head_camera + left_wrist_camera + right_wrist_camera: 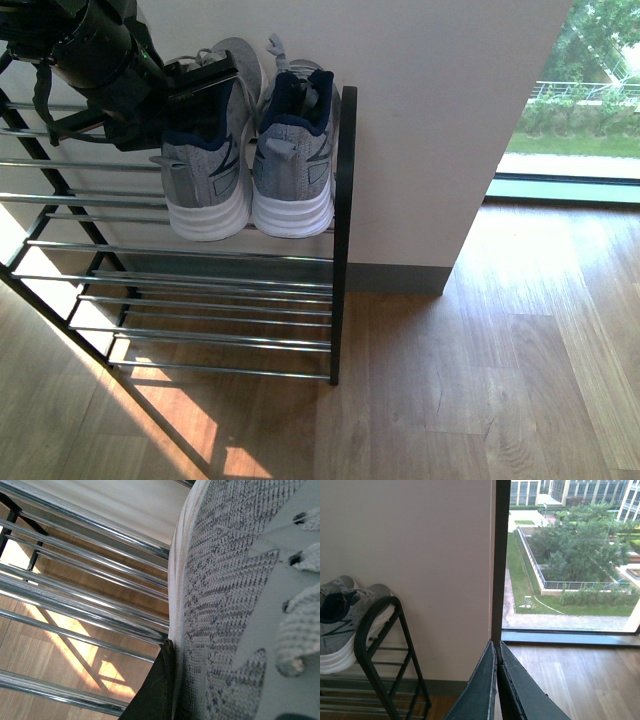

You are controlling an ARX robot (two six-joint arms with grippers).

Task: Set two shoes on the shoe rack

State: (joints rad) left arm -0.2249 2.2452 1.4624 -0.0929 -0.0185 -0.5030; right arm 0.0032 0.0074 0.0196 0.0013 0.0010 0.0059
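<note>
Front view, and the count is two grey knit sneakers up on one shoe rack (345,230). The left-hand sneaker (205,185) and the right-hand sneaker (292,175) sit side by side, heels toward the camera. Their white soles rest on the upper chrome rods, tucked in beside the black upright at the rack's right end. More rods run in a tier below them.

One arm shows in this shot, the left, reaching in from the top corner. The left end effector (205,75) sits right at the collar of the left-hand sneaker. Left wrist view is filled with grey knit and lace eyelets, with one dark finger (155,690) against the sole's edge. The other finger is out of sight, so I cannot tell whether it is clamped or loose.

Right wrist view: the right end effector (496,680) is closed, its two fingers flat together. It hangs well apart from the rack, over the wooden floor (580,680) by the window (570,555).
</note>
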